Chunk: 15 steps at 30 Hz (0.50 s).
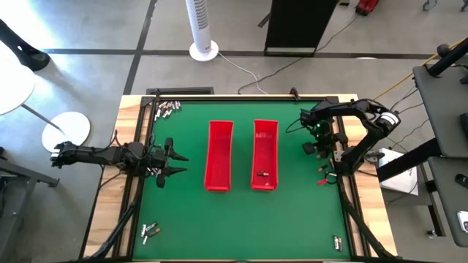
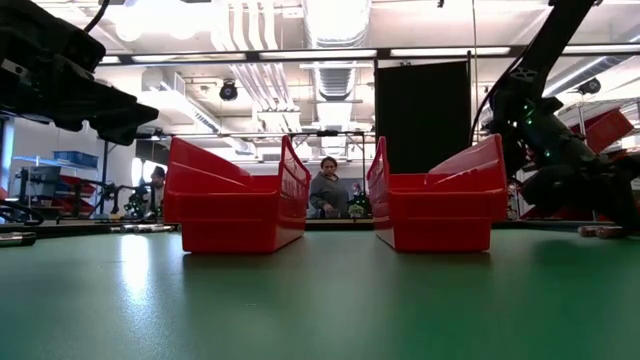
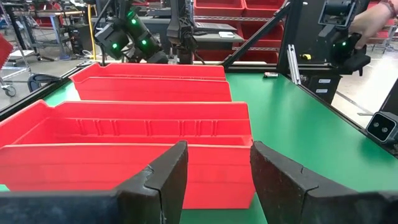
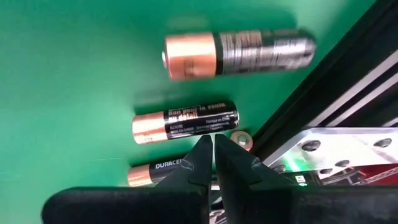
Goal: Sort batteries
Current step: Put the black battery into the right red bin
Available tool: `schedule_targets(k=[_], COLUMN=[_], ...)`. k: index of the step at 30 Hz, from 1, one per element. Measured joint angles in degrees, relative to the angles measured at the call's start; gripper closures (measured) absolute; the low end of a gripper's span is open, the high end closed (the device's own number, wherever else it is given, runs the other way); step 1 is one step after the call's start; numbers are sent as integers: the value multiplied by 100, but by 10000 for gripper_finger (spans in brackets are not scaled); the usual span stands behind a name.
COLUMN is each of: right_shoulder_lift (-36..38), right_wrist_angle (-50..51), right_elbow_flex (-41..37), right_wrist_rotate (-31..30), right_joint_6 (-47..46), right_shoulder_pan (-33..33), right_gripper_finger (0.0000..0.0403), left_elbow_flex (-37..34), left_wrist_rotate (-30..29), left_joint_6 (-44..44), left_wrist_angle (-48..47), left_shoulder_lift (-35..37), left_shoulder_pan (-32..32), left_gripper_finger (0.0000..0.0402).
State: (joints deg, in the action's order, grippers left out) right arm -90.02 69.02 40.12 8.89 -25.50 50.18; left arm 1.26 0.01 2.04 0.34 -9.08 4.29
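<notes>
Hiding part of one battery, right gripper, jaws closed

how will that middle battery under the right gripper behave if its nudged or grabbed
The middle battery is a smooth cylinder lying on its side on the green mat, so it would probably roll if nudged. It looks rigid, and its glossy casing may slip between the narrow fingertips.
</notes>
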Motion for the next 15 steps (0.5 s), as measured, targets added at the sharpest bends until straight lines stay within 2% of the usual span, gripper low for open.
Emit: schedule_targets(k=[10,15], right_shoulder_lift=[110,140], right_wrist_angle=[300,335], right_elbow_flex=[654,1124], right_wrist_rotate=[-18,-325], right_joint_6=[126,172], right_shoulder_pan=[12,52], right_gripper_finger=[390,390], left_elbow_flex=[0,0], left_wrist_rotate=[-1,0], left_joint_6=[0,1], left_wrist_angle=[1,0], left_shoulder_lift=[0,0], left_shoulder_pan=[0,0], left_gripper_finger=[247,247])
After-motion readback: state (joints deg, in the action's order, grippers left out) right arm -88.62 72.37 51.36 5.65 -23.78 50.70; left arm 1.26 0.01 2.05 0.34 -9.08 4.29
